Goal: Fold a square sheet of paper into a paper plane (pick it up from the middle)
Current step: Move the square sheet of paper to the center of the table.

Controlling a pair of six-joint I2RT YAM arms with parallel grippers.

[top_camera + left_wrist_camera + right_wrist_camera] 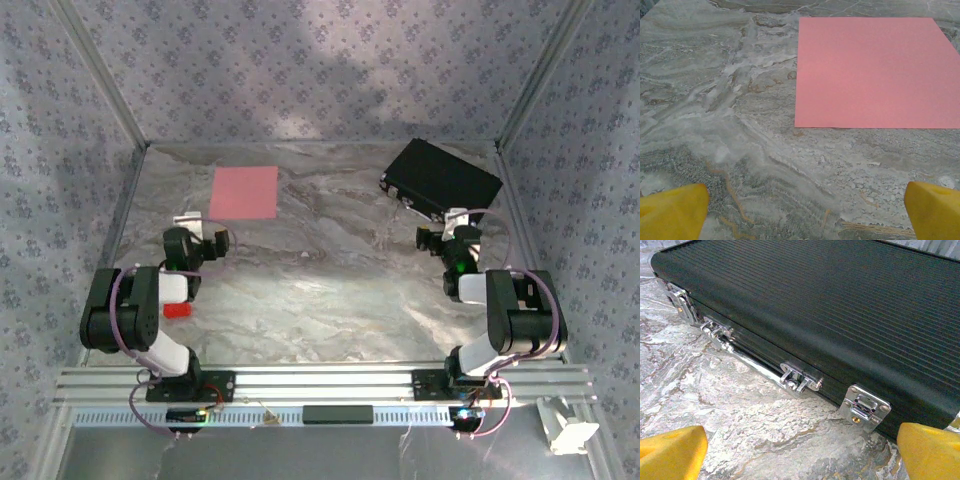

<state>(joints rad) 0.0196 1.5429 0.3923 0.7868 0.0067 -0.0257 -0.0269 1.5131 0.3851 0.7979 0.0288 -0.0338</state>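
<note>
Lying on marbled table (330,290): pink paper (244,192); patterned walls (330,70); left hand (801,209), right hand (801,449) released.

Left arm (128,312): at 7 o'clock in the top view; black rounded joint housings, white lower link.
Right arm (515,312): at 5 o'clock; same black housings, white lower link.
Cables (113,305): lavender, looped along the outer side of each arm.
Bases (190,386): flat black plates, one under each arm.
Green light (461,266): lit, at 11 o'clock of the right arm's large housing.
Left fingers (672,209): yellow blunt wedges, at 7 and 5 o'clock in the wrist view.
Right fingers (671,451): yellow, same shape and corners.
</note>
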